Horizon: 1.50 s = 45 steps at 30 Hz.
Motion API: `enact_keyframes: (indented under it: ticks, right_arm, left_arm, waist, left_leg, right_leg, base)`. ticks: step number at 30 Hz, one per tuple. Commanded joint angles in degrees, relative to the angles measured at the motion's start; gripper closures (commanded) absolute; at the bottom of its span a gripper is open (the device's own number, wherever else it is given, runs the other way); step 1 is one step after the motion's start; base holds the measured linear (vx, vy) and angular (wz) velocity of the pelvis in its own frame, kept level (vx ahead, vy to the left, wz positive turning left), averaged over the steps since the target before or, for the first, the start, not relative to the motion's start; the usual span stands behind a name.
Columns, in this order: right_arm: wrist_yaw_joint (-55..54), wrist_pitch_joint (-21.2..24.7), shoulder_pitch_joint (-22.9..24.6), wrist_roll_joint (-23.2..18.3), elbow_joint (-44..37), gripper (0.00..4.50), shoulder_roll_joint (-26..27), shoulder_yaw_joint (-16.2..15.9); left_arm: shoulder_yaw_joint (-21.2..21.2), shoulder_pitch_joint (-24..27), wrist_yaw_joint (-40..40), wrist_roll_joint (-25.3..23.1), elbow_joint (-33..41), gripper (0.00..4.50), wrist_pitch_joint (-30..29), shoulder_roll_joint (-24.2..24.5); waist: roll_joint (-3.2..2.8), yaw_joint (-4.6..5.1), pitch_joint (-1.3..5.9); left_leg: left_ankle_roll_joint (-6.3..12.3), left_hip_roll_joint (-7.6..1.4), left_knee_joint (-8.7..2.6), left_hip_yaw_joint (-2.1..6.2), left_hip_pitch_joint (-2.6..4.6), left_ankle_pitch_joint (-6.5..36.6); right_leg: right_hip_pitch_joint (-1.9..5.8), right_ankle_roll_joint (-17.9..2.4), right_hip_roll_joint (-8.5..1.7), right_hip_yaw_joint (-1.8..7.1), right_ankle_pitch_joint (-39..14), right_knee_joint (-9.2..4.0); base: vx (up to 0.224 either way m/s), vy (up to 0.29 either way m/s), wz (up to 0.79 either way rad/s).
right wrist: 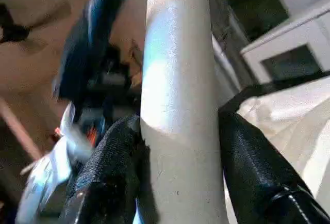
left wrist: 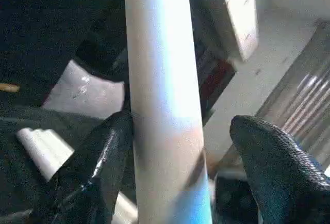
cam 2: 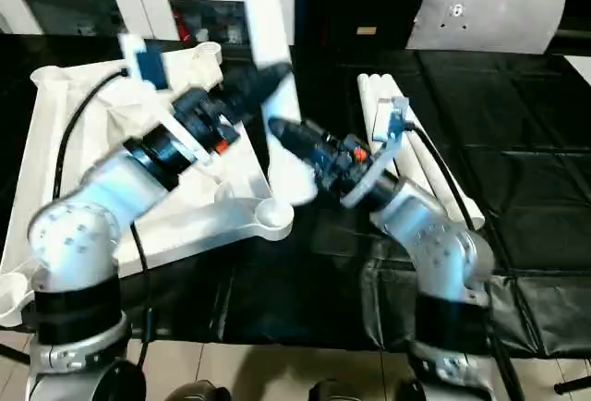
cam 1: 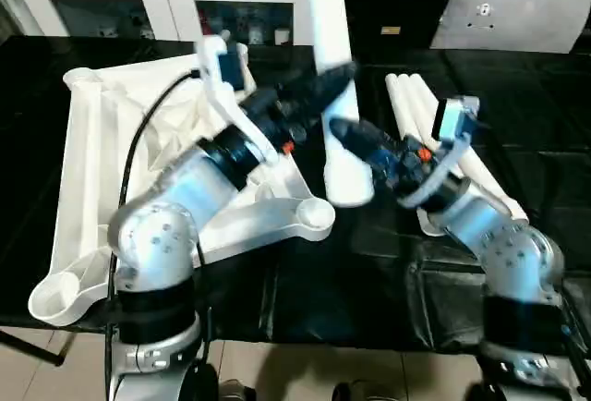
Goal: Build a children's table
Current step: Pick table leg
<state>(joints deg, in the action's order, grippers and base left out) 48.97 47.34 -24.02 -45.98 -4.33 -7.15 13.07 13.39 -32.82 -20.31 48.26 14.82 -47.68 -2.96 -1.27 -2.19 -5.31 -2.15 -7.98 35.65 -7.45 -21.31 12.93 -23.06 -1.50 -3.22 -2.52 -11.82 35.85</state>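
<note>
A white leg (cam 1: 334, 68) stands nearly upright at the centre of the head views, its top running off the upper edge and its lower end hanging above the dark counter (cam 1: 369, 272), just right of the near corner socket (cam 1: 312, 217) of the top (cam 1: 102, 170). Both tools are on it, likely so that one steadies the tube while the other steers its end toward a socket.

The right tool (right wrist: 180, 146) grips the leg low down, a finger pressed to each side. The left tool (left wrist: 180, 141) meets it higher up with its jaws standing wider: one finger (left wrist: 103, 152) touches the tube, the other sits apart from it, so this looks like a loose guide rather than a firm hold.

The top lies upside down at the left of the frame, ribs upward, sockets open to receive legs (none fitted yet, as far as I can see).

Count: one top; one leg in hand; spare legs (cam 1: 416, 105) lying together at the right, apparently three, though the right arm covers part of them; two tools.
</note>
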Motion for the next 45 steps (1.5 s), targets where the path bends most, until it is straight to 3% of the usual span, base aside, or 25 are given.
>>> enact_keyframes:
  ticks: [1, 18, 21, 26, 31, 36, 41, 45]
  right_arm:
    - [1.2, 0.5, 0.5, -1.1, -1.4, 2.64, -0.7, -0.9]
    - [3.3, -0.5, 2.6, -0.4, -2.5, 2.64, -3.5, -4.9]
    - [3.5, -1.1, 2.7, 0.0, -2.7, 2.64, -4.0, -5.5]
    - [3.5, -3.4, 3.1, 1.8, -1.8, 2.64, -4.8, -6.9]
    - [4.2, -4.5, 3.7, 3.1, -1.1, 2.64, -5.5, -8.4]
    - [4.8, -7.7, 4.7, 6.4, 1.1, 2.64, -6.3, -10.4]
    - [4.9, -9.8, 5.1, 8.1, 2.9, 2.64, -6.3, -11.3]
    - [4.7, -11.2, 5.2, 8.6, 3.7, 2.64, -6.3, -11.9]
  left_arm:
    - [0.8, -1.3, 0.0, 2.2, -0.4, 1.37, 0.1, -0.1]
    - [-0.2, -0.4, -3.9, 5.3, -1.4, 1.37, -0.9, 3.1]
    - [-2.2, 0.2, -5.4, 3.4, -1.1, 1.37, -0.4, 4.8]
    - [-8.0, 2.3, -12.0, -4.3, -0.4, 1.37, 5.8, 9.9]
    - [-8.4, 3.5, -15.2, -2.7, 0.7, 1.37, 5.7, 11.2]
    - [-12.1, 4.9, -18.9, -5.4, 1.5, 1.37, 8.5, 14.3]
    - [-16.0, 5.6, -22.0, -11.6, 1.7, 1.37, 13.6, 17.2]
    - [-16.1, 5.9, -22.6, -12.0, 0.8, 1.37, 14.4, 17.8]
  waist:
    - [0.8, -0.23, 4.21]
    - [0.37, -0.51, 4.12]
    - [0.23, -0.56, 4.16]
    - [0.05, -0.49, 4.21]
    - [-0.04, -0.57, 4.24]
    - [-0.11, -0.44, 4.15]
    - [-0.21, -0.37, 4.1]
    - [-0.28, -0.31, 4.21]
  left_leg:
    - [8.04, -3.52, -3.5, 0.58, -0.34, -4.3]
    - [6.93, -3.72, -3.66, 0.72, -0.21, -3.2]
    - [6.75, -3.8, -3.7, 0.78, -0.09, -3.2]
    - [6.76, -3.93, -3.79, 0.85, -0.08, -3.3]
    - [5.75, -3.91, -3.79, 0.81, -0.07, -2.9]
    - [5.35, -4.03, -3.95, 0.78, -0.02, -1.5]
    - [5.0, -4.1, -4.06, 0.81, 0.04, -0.9]
    - [4.95, -4.05, -3.96, 0.79, -0.05, -1.6]
  right_leg:
    - [3.95, -14.4, -4.48, 2.62, -3.8, -4.27]
    - [4.01, -14.3, -4.7, 2.65, -5.0, -4.37]
    - [3.92, -13.9, -4.66, 2.67, -4.6, -4.28]
    - [3.89, -13.2, -4.72, 2.68, -4.4, -4.22]
    - [3.98, -14.8, -4.77, 2.7, -2.2, -3.95]
    - [3.94, -14.7, -4.81, 2.78, -3.1, -4.03]
    - [3.96, -14.7, -4.83, 2.83, -3.0, -3.97]
    - [4.05, -15.6, -4.87, 2.81, -0.7, -3.69]
  base:
    - [0.0, 0.0, 0.0]
    - [0.0, 0.0, 0.0]
    - [0.0, 0.0, 0.0]
    - [0.0, 0.0, 0.0]
    - [0.0, 0.0, 0.0]
    - [0.0, 0.0, 0.0]
    - [0.0, 0.0, 0.0]
    - [0.0, 0.0, 0.0]
